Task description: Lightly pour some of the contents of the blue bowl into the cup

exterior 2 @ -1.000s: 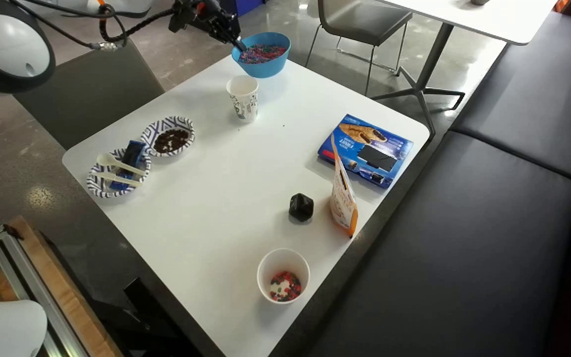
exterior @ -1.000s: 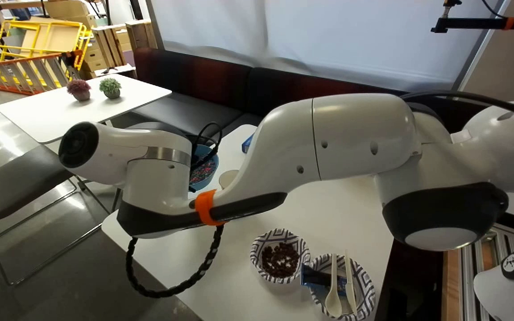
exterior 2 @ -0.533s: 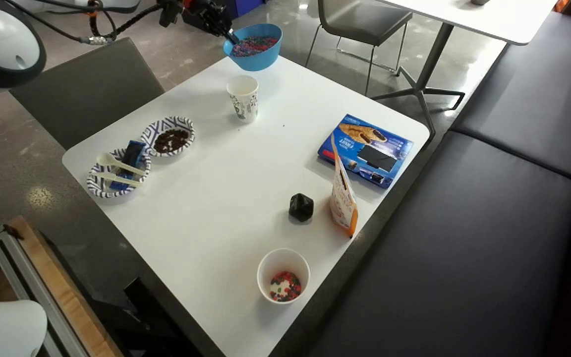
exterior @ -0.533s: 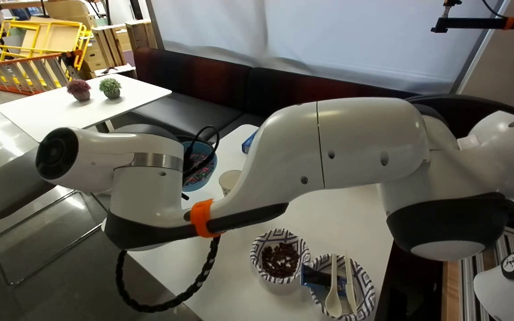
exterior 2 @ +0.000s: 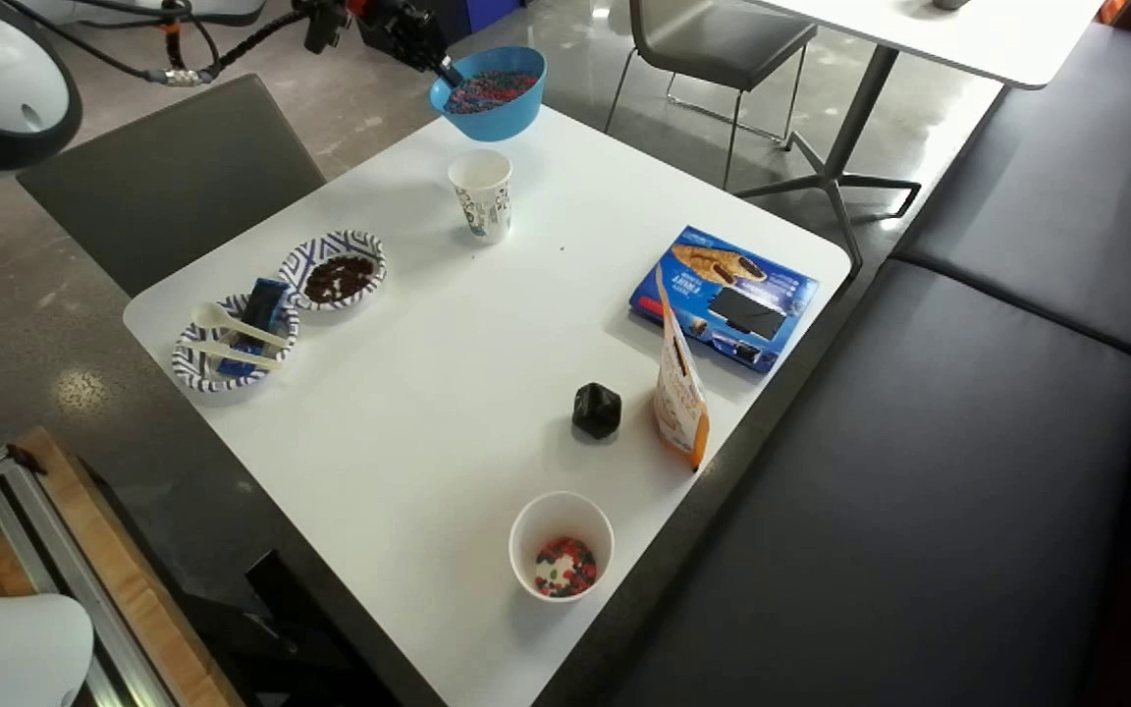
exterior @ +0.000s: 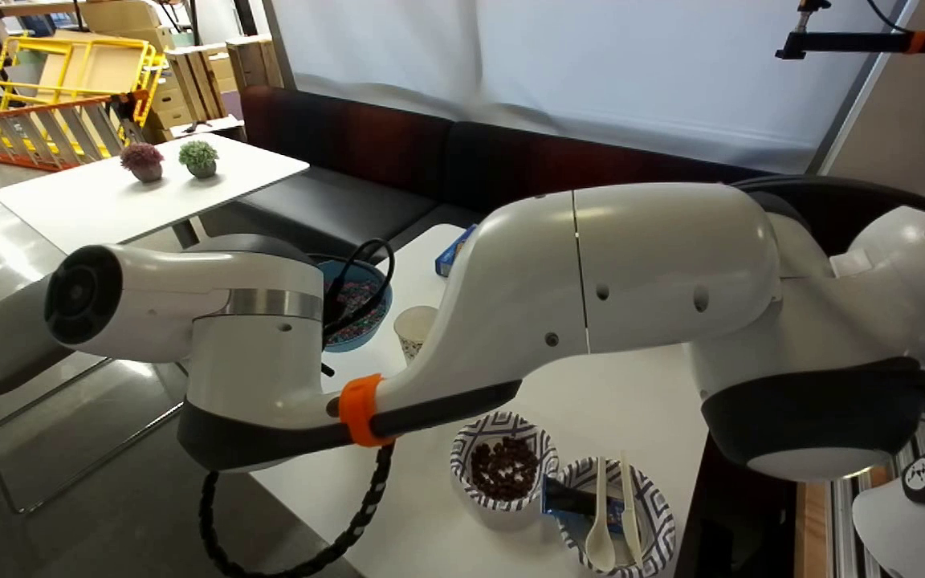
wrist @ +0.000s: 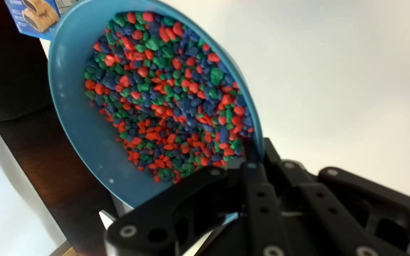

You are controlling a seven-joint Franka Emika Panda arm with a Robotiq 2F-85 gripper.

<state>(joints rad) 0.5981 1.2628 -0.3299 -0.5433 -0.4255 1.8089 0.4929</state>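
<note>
The round blue bowl is at the far corner of the white table, beside the cup; it also shows in an exterior view and the wrist view. It does not touch the table. Its contents are many small red, green and dark blue bits. My gripper is shut on the bowl's rim, one finger inside and one outside; it also shows in an exterior view. The cup, pale with dark printed markings, stands upright; the arm partly hides it in an exterior view.
A patterned bowl holds dark bits; another holds plastic cutlery and a packet. A plainer white cup has some coloured bits. A black polyhedron, an upright pouch and a blue box stand on the table.
My gripper and the held blue bowl have moved left and slightly up in an exterior view, away from the cup. The arm has swung left, showing more of the cup.
</note>
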